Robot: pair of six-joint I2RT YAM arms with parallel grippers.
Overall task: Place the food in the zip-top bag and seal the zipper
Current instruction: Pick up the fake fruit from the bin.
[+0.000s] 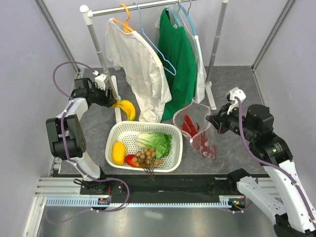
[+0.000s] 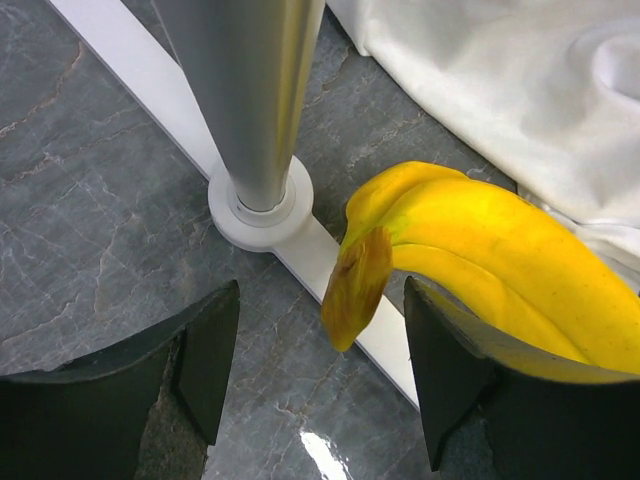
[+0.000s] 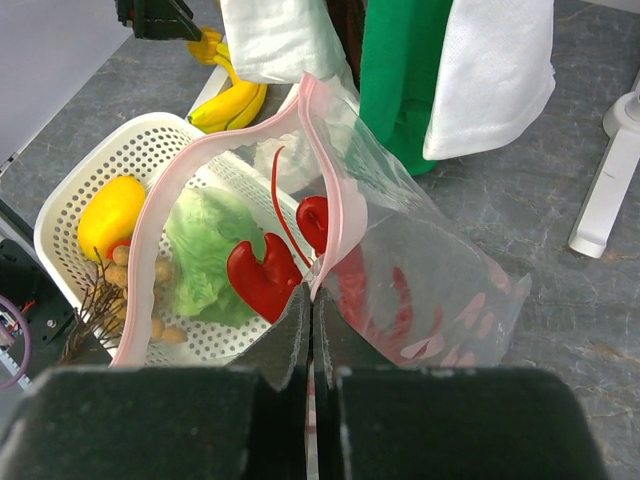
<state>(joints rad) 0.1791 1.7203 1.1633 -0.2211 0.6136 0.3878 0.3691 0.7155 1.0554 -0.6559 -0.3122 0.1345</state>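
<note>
Grey stone-look worktop (image 1: 94, 129), clothes rack (image 1: 96, 44) at the back. Bag (image 3: 430, 270) was thin floppy film, hanging off the right tool (image 3: 311, 305), which was pinched tight on its pink strip (image 3: 152, 230), with the lobster (image 3: 265, 280) already inside. Banana (image 2: 480, 240) lay by the rack's foot, its stem end between the wide-spread fingers of the left tool (image 2: 322, 300). I'd guess it was light, hard, slick plastic, so grab it by the stem end.
</note>
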